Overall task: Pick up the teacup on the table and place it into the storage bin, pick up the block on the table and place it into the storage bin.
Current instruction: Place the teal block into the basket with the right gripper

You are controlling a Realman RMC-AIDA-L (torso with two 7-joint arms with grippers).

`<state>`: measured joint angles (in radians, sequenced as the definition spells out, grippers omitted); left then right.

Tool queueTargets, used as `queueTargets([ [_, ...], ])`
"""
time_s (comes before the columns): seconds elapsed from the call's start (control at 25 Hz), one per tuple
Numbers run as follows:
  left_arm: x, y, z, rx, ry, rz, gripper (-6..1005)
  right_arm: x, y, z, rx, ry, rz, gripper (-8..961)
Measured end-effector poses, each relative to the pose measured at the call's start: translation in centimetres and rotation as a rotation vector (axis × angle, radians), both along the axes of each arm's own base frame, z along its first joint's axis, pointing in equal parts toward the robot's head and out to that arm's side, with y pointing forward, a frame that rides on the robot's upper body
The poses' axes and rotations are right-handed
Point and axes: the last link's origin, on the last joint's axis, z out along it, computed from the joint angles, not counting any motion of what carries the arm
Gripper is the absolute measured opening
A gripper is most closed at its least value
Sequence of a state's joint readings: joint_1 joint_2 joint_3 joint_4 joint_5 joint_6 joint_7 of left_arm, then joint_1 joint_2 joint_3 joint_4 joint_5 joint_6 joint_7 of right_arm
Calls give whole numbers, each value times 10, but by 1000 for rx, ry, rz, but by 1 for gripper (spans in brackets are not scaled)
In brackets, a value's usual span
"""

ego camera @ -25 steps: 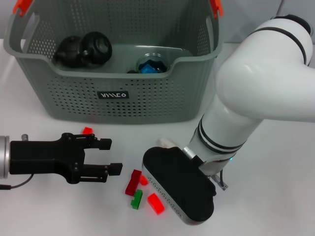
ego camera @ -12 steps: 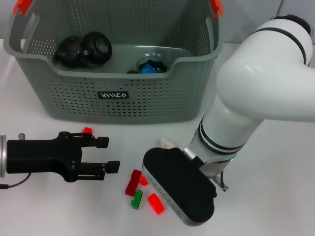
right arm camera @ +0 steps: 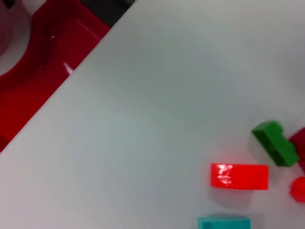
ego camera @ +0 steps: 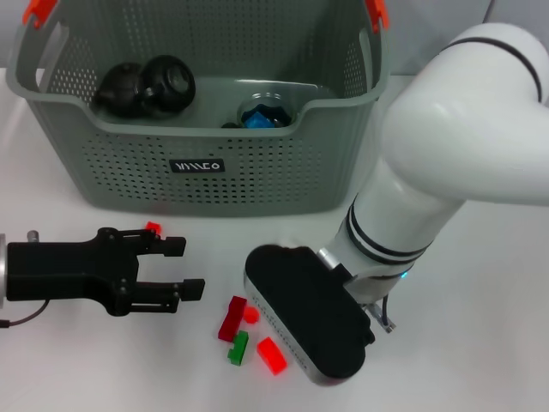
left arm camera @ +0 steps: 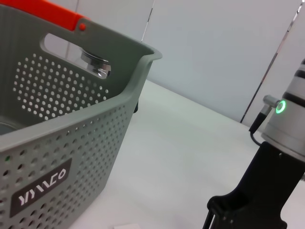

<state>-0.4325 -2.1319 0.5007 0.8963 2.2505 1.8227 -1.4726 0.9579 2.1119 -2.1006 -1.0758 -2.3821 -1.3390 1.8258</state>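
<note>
The left tool (ego camera: pixel 184 268) hovers open and empty over the white counter (ego camera: pixel 480 343), in front of the storage bin (ego camera: pixel 197 167). Red and green blocks (ego camera: pixel 233 318) lie right of it. The right tool's grip cannot be told.

The only lettering sits on the storage bin (ego camera: pixel 206 163): a small black label (ego camera: pixel 197 166) with white stylised characters, fixed to the perforated front wall just below the dip in the rim. In the head view the characters are too small to make out for certain. In the left wrist view the same label (left arm camera: pixel 41 189) shows larger and tilted, and its angular letters look roughly like "YIMCO", though the exact spelling cannot be told. No other text, number or sign can be read.
</note>
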Motion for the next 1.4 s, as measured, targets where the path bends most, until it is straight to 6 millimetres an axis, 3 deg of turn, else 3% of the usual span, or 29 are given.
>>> queueTargets([
  [0.48, 0, 5, 9, 17, 28, -24, 781, -12, 7, 43, 131, 177, -290, 422],
  [0.68, 0, 7, 14, 27, 43, -33, 781, -17, 12, 75, 201, 285, -428, 421],
  [0.92, 1, 6, 16, 25, 46, -42, 781, -46, 16, 118, 258, 429, -488, 421],
  [1.16, 1, 6, 16, 22, 47, -44, 782, -87, 36, 164, 349, 618, -462, 422],
  [1.4, 1, 7, 14, 19, 49, -43, 787, -111, 65, 182, 468, 802, -435, 423],
])
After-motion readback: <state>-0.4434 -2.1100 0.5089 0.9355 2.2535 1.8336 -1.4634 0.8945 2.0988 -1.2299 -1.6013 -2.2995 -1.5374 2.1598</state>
